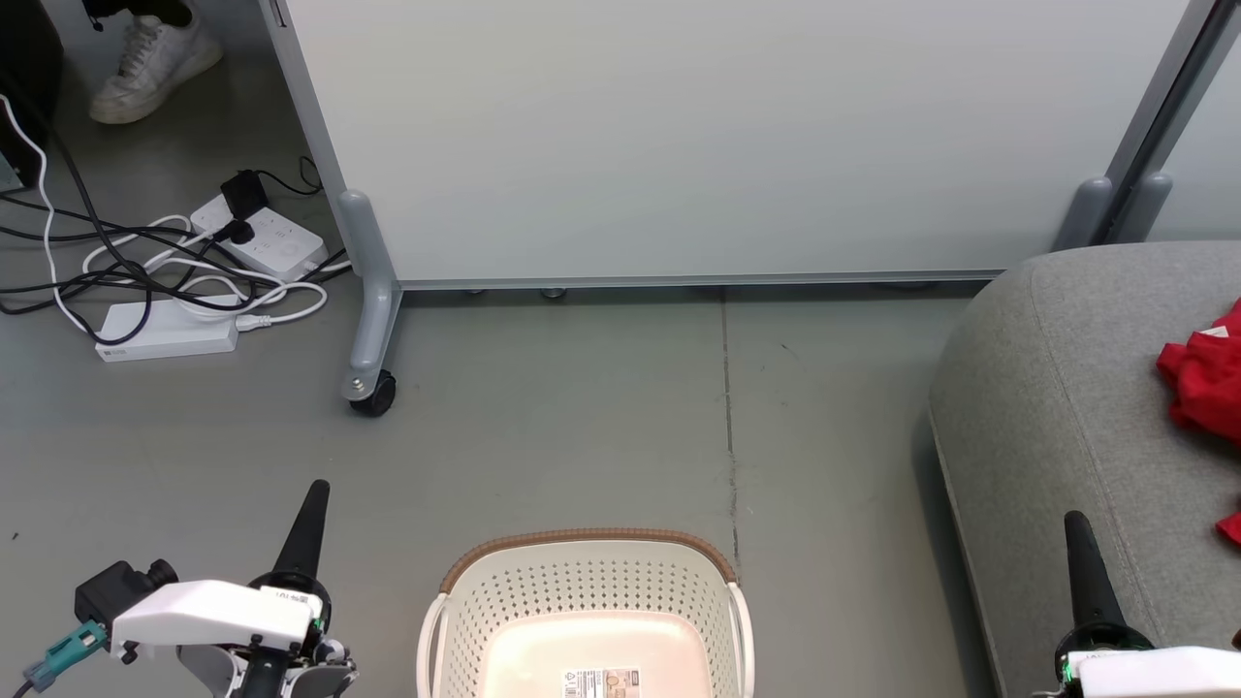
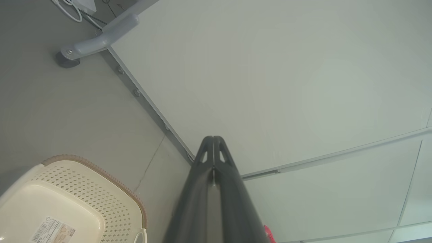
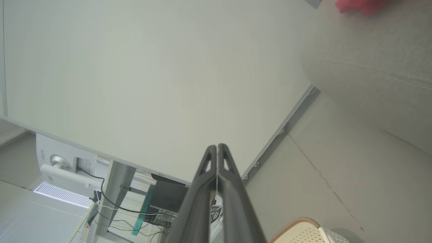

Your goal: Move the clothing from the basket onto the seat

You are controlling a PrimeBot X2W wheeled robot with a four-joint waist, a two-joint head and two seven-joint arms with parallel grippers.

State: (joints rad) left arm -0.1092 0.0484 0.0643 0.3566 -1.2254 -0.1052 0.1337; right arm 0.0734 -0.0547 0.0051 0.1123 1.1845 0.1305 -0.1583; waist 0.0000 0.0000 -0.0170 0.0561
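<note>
The left pincer is closed, its two dark fingers pressed together on nothing, pointing forward above the grey floor. The right pincer is closed in the same way, and its tip is seen against the near side of the seat. The basket sits on the floor between the two pincers, nearer the robot than their tips. Its pale bottom shows a printed label. The clothing, a red heap, lies on the seat ahead and to the right of the right pincer, well apart from it. A white wheeled panel stands ahead of both pincers. Ahead and to the left of the left pincer lie power strips and tangled cables. Farther off is a person's white shoe.
</note>
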